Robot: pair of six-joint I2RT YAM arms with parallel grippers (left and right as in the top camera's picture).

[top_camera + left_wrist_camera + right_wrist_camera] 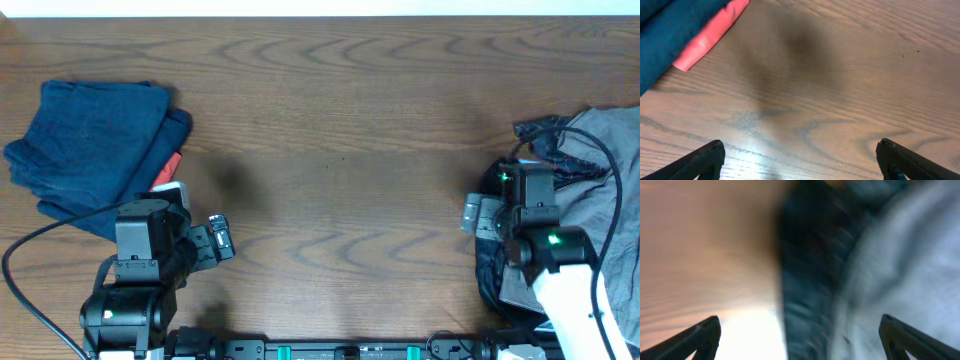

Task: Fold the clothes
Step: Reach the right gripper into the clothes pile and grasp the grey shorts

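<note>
A folded dark blue garment (95, 140) lies at the left on the table, with a red piece (168, 167) sticking out beneath it; both also show in the left wrist view, the blue garment (670, 30) and the red piece (710, 37). A loose pile of grey and dark clothes (590, 200) lies at the right edge. My left gripper (800, 162) is open and empty over bare wood, near the folded stack. My right gripper (800, 340) is open above the edge of the dark and grey cloth (870, 270); the view is blurred.
The wooden table (340, 170) stretches between the two piles. Black cables run from both arms near the front edge.
</note>
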